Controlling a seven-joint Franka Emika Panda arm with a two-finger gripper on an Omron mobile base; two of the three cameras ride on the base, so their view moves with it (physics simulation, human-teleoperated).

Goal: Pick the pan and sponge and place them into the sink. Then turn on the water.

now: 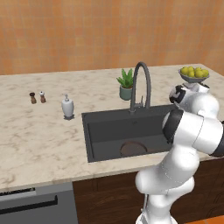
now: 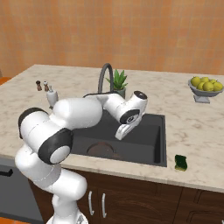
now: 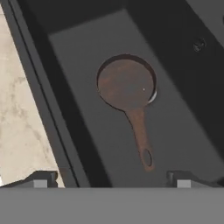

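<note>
Pan [image 3: 126,84] lies flat in sink [image 1: 94,131], over the drain. Jaws open, empty, above basin. Sponge [image 2: 180,162] on desk right of sink; judged next: reach over, grasp it.

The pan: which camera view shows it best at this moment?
The hand view: the pan lies whole on the floor of the sink, round body and long handle with its hanging hole unobstructed. The left base view shows only its round body at the sink's near wall; the right base view shows a partial arc beside the arm.
</note>
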